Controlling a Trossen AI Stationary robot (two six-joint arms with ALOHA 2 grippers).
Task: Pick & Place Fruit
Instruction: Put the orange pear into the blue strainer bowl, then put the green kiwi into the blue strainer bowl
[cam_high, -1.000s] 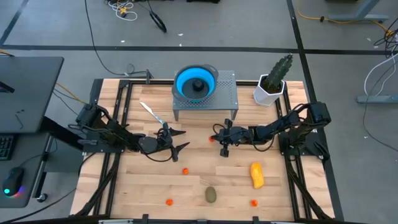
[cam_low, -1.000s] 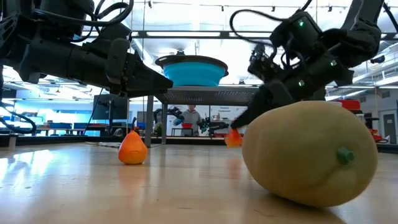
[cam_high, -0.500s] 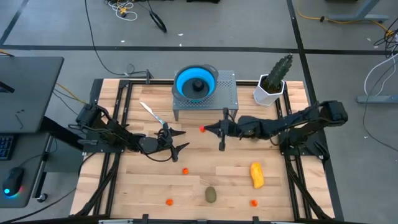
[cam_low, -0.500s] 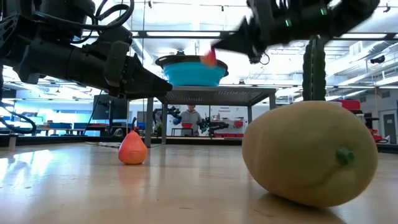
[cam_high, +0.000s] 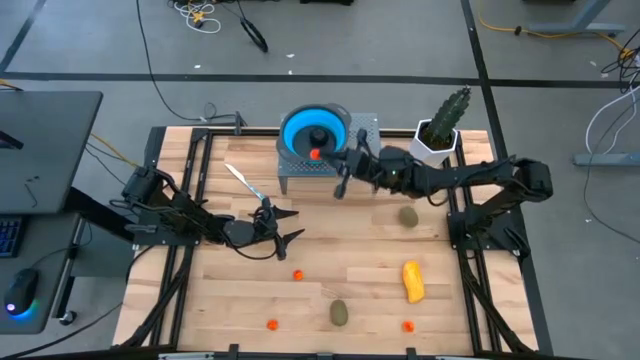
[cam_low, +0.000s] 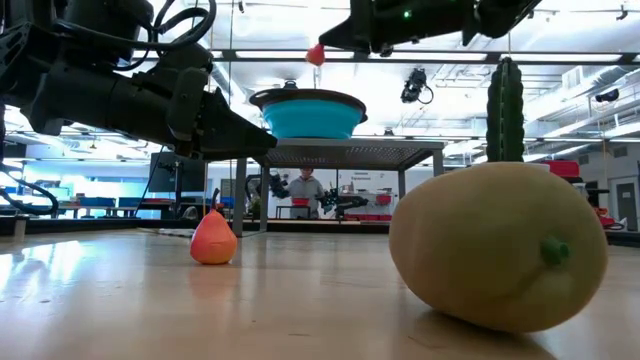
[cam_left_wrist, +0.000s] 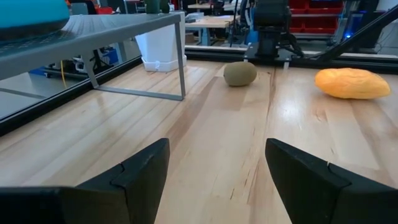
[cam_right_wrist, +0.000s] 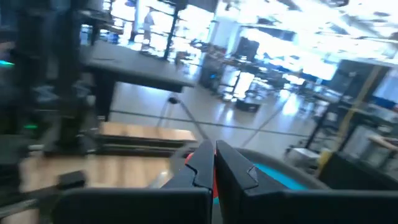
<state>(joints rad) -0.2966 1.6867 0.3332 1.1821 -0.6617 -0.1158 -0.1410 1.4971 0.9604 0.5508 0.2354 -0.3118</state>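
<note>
Fruit in transit: a tiny orange-red toy ball (cam_high: 316, 154) is pinched at the tip of the right end effector (cam_high: 322, 155), whose fingers are closed on it; it is held directly over the round blue plastic bowl (cam_high: 298, 128), judged to be the drop-off point.
Bowl: it is set on a grey perforated metal stand (cam_high: 365, 150) at the far side of the wooden tabletop (cam_high: 370, 270); a dark purple ball (cam_high: 316, 139) is already lying inside.
Left end effector (cam_high: 292, 224): it is parked low over the tabletop with its fingers spread and nothing between them, judged to be waiting.
Fruit left on the tabletop: a yellow-orange oblong piece (cam_high: 411, 280) and an olive-brown oval (cam_high: 339, 313) are near the front edge, a second olive-brown oval (cam_high: 408, 216) is beside the right arm, and three more tiny orange-red balls (cam_high: 298, 275) are scattered well apart.
Bystanders: a slim white-and-blue stick tool (cam_high: 243, 182) and a green cactus in a white pot (cam_high: 436, 135) are left aside as non-fruit.
Writing: no brand, label or lettering can be read in any view.
</note>
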